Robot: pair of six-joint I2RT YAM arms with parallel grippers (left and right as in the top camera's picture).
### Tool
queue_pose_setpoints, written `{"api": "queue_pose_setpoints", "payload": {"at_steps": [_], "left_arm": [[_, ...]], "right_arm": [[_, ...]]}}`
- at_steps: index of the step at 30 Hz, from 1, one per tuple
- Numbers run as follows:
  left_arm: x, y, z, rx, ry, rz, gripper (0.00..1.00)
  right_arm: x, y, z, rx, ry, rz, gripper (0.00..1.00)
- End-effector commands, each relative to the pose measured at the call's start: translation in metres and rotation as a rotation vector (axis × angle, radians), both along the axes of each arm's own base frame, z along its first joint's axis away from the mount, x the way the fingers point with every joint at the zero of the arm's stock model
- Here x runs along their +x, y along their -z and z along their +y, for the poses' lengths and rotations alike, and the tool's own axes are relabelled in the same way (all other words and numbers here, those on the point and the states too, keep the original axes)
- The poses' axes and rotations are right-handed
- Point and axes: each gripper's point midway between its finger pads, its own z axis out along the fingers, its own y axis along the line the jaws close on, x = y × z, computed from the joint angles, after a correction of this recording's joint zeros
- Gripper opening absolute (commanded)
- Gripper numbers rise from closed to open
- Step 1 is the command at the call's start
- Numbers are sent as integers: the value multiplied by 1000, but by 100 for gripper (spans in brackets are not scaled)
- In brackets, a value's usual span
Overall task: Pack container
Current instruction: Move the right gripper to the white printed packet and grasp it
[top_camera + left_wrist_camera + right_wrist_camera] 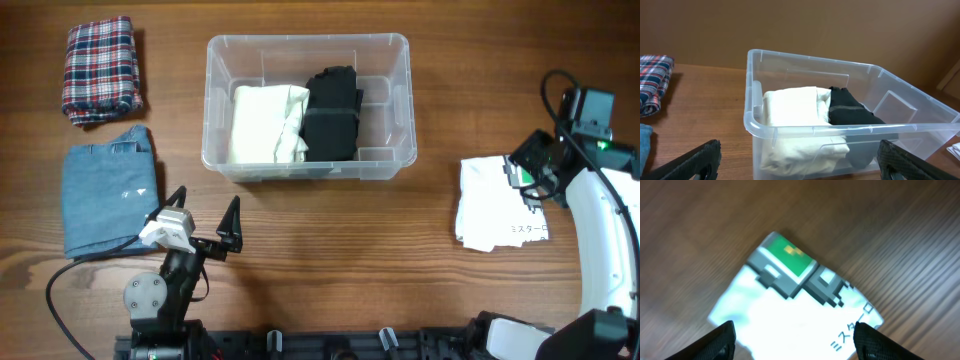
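The container (300,39) stands at the middle of the bench's far edge, with its long side along that edge. It already holds a folded cream garment (265,125) and a folded black garment (332,115), side by side and touching. Its right-hand end looks unfilled.

A folded plaid cloth (100,70) lies in the far left corner. A folded denim piece (108,190) lies just below it along the left edge. Near the right edge, a white printed cloth (490,210) lies flat on the wood.

The left gripper (207,205) sits near the front edge, left of centre. Its fingers are spread wide and empty, and it faces the container's front wall. The right gripper (796,337) hangs over the white printed cloth, also spread wide and gripping nothing. Its tips do not touch the fabric.

The container is probably light, with thin, smooth walls that flex and slide easily on the bench. If it needs steadying, the rolled rim or the lip at a short end is the likeliest place to hold it. The cloths are soft and limp, so each is best pinched at a folded edge or a bunched corner.
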Motion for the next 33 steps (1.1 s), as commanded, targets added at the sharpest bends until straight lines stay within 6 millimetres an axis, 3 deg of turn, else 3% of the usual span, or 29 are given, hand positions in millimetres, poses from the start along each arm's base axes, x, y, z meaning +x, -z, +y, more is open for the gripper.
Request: {"api": "queue_pose_setpoints", "payload": {"at_steps": [1,3,8,13,19,24,28,33], "left_arm": [[0,0,1,22,-2,-10,100],[0,0,1,22,-2,-10,100],[0,0,1,22,-2,-10,100],[0,0,1,22,-2,-10,100],[0,0,1,22,-2,-10,100],[0,0,1,22,-2,-10,100],[0,0,1,22,-2,-10,100],[0,0,1,22,-2,-10,100]], "right_arm": [[-13,38,11,109,116,-3,76],[-13,55,20,156,97,-15,75],[-14,87,29,192,76,-69,56],[-12,102,43,254,46,-118,56],[-5,104,41,238,19,-149,56],[15,114,37,237,14,-197,56],[34,135,32,245,48,-235,56],[75,162,21,243,46,-294,56]]}}
